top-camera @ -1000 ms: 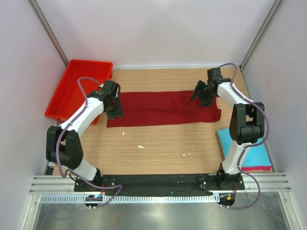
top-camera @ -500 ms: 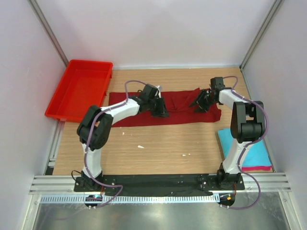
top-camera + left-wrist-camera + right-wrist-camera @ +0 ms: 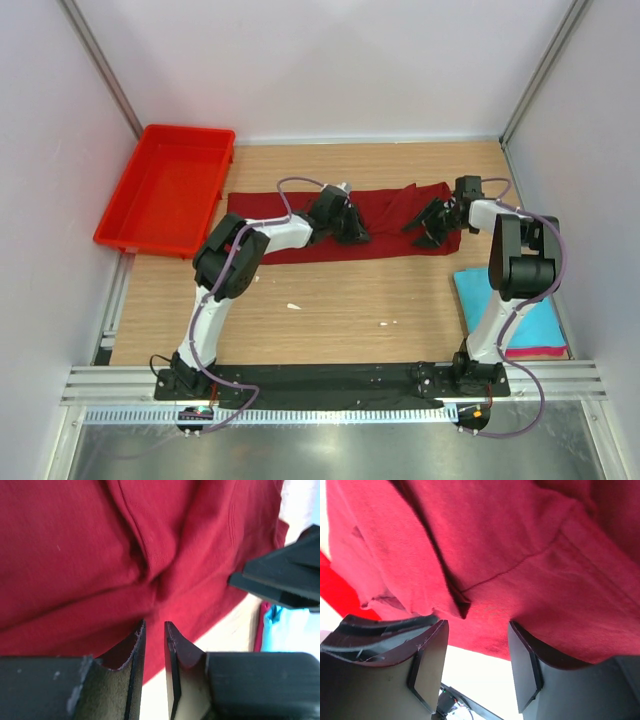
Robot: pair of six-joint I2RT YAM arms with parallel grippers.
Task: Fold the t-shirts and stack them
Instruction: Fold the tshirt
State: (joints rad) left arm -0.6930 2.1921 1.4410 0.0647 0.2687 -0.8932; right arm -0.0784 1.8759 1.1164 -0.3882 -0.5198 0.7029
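The dark maroon t-shirt [image 3: 390, 215] lies spread in a long strip across the far half of the table, creased in the middle. It fills the left wrist view [image 3: 75, 555] and the right wrist view [image 3: 520, 540]. My left gripper [image 3: 352, 226] is over its middle, its jaws [image 3: 154, 625] nearly together with a thin gap and nothing between them. My right gripper [image 3: 432, 222] is at the shirt's right part, jaws [image 3: 477, 625] half open and closing on the cloth. The turquoise t-shirt [image 3: 535, 322] lies folded at the right, on the pink one [image 3: 545, 352].
A bright red plastic tray [image 3: 165, 190] sits at the far left. Side walls close in the table on the left and right. Bare wood lies in front of the shirt. Small white specks [image 3: 293, 306] lie on it.
My left gripper has swept right along the maroon shirt from its left end to its middle. My right gripper has shifted a little nearer, still at the shirt's right part.
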